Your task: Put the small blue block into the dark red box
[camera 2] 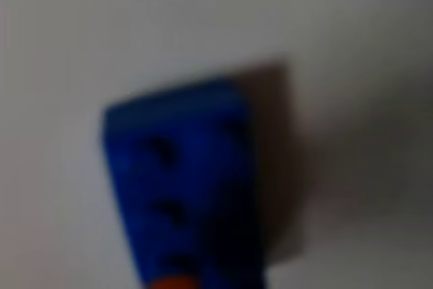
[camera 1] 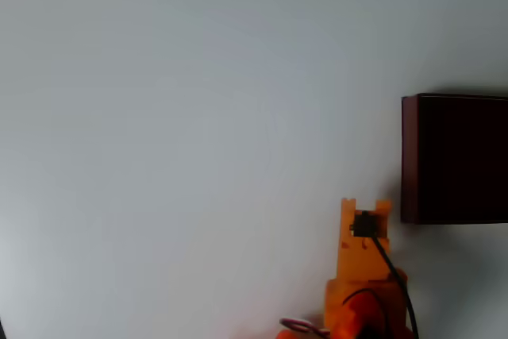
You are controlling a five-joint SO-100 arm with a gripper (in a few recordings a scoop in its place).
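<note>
Close in on the wrist view: the block (camera 2: 181, 187) looms huge and blurred, blue with a few dark marks on its face, a sliver of orange touching its bottom edge and a shadow on the table just to its right. Is it pinched or just lying under the camera? I can't tell; the fingertips aren't clear enough, so whether the jaws are holding it or standing wide is not something these pictures settle.

Pull out to the overhead view: the orange gripper (camera 1: 366, 206) pokes up from the bottom edge, black cable trailing down its back, and the block itself is hidden under the arm. The box (camera 1: 409, 160) sits just beside the gripper, to its right, dark red wall toward the arm, black inside, running off the right edge.

The risk, as I read it: if the grip is shallow or off-centre, the block could twist or drop short on the swing right. The near wall is close, so a low carry could clip it and shove the box.

The table (camera 1: 198, 117) is plain pale grey-white, smooth, evenly lit with soft shadows. A dark scrap shows at the far top right corner.
</note>
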